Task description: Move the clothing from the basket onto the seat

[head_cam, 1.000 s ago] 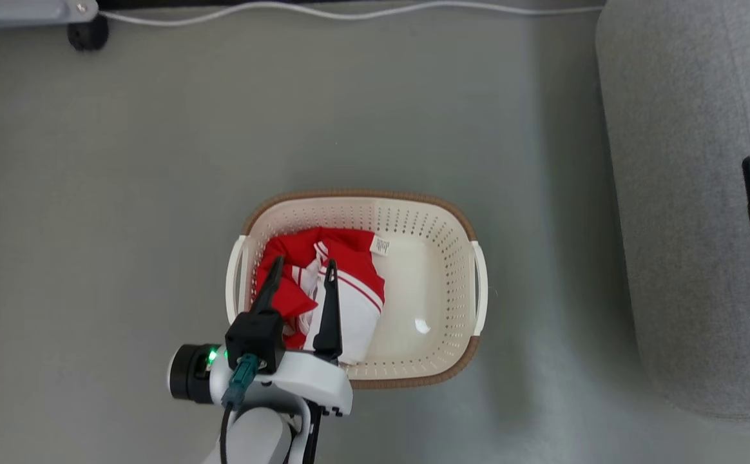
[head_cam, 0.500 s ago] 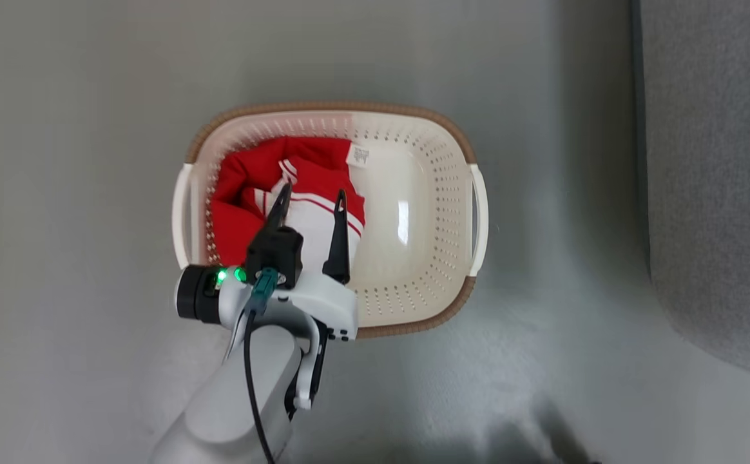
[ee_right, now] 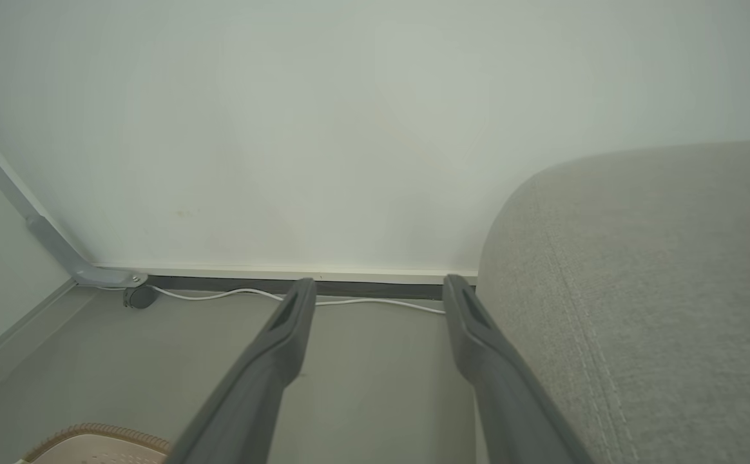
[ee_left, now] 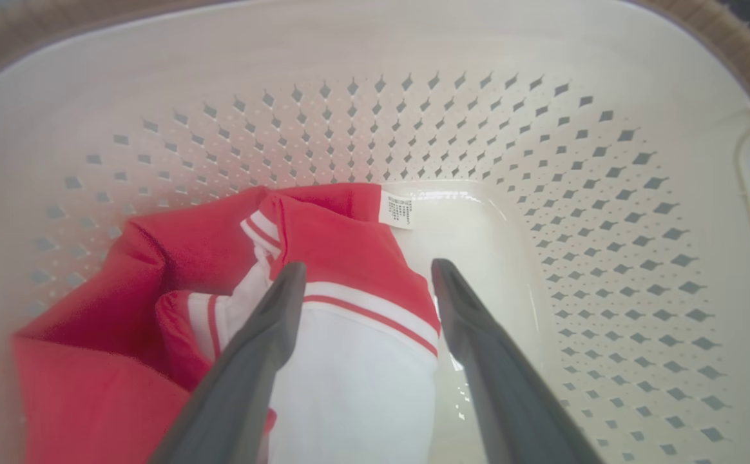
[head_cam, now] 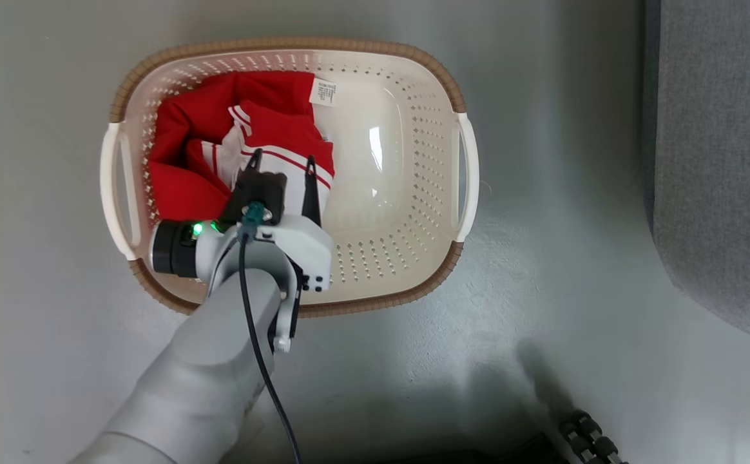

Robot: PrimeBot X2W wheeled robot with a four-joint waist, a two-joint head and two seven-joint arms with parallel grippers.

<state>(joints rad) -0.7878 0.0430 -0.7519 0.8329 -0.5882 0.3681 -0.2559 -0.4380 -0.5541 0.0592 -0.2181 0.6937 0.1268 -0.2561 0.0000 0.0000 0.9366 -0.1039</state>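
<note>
The red and white clothing (head_cam: pixel 220 148) lies bunched in the left half of the cream basket (head_cam: pixel 426 193), with a white label at its far edge. My left gripper (head_cam: pixel 283 158) is open over the basket, its two dark fingers above the white panel of the clothing (ee_left: pixel 362 361); in the left wrist view the left gripper (ee_left: pixel 367 274) has the fabric below its fingers. The grey seat (head_cam: pixel 723 161) stands to the right of the basket. My right gripper (ee_right: pixel 379 290) is open and empty in the air, beside the seat (ee_right: pixel 658 290).
The basket's right half (ee_left: pixel 542 270) is bare plastic. A white cable (ee_right: pixel 349 299) runs along the skirting at the wall's foot, and a grey metal leg with a black foot (ee_right: pixel 133 293) stands at the left. The basket's rim (ee_right: pixel 91 435) peeks in at the bottom left.
The head camera has tipped down and closer, so the basket looks larger and higher in the picture. My left gripper has come down toward the clothing, still above it and open.
</note>
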